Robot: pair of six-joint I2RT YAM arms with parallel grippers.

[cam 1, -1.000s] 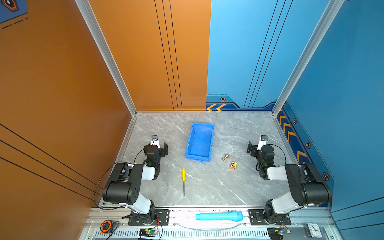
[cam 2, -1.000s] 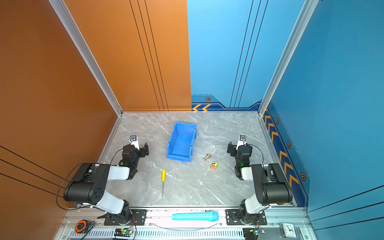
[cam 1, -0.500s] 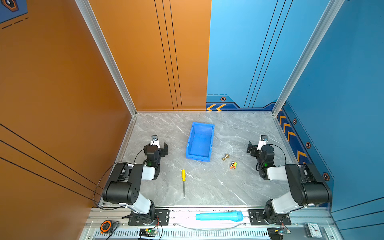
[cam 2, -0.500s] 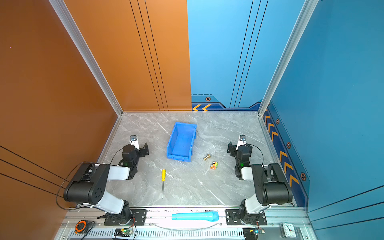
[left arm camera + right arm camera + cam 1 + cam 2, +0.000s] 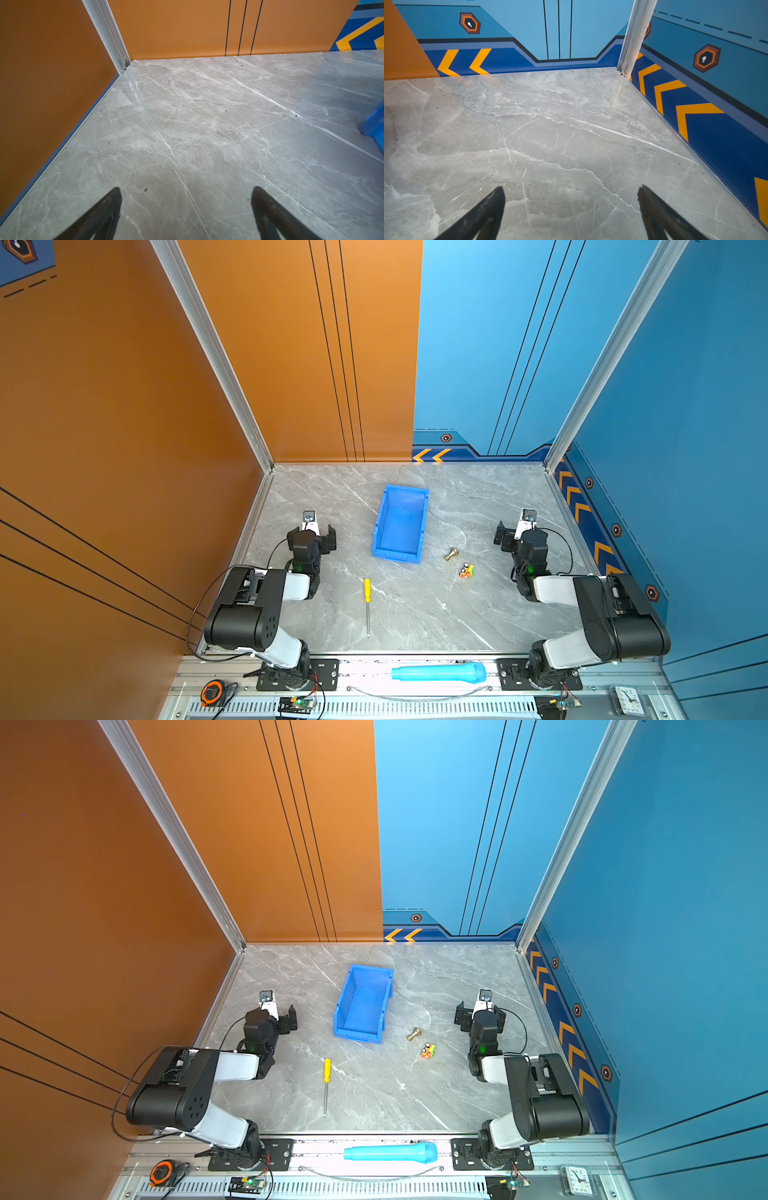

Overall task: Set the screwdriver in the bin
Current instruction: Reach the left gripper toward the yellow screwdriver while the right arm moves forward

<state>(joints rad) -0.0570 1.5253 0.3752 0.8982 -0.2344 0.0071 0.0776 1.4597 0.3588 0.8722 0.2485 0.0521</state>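
Sitting folded low, the left pincer (image 5: pixel 186 188) and right pincer (image 5: pixel 571 187) gape empty.

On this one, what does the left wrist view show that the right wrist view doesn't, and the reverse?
Only the left wrist view: a corner of the bin at the picture's edge. Only the right wrist view: hexagon emblems on the walls. Both: the grey marble table, some orange wall and yellow chevron striping, and open jaws with nothing between them, the left gripper in one, the right gripper in the other. Neither shows the screwdriver, which lies on the table in both top views.
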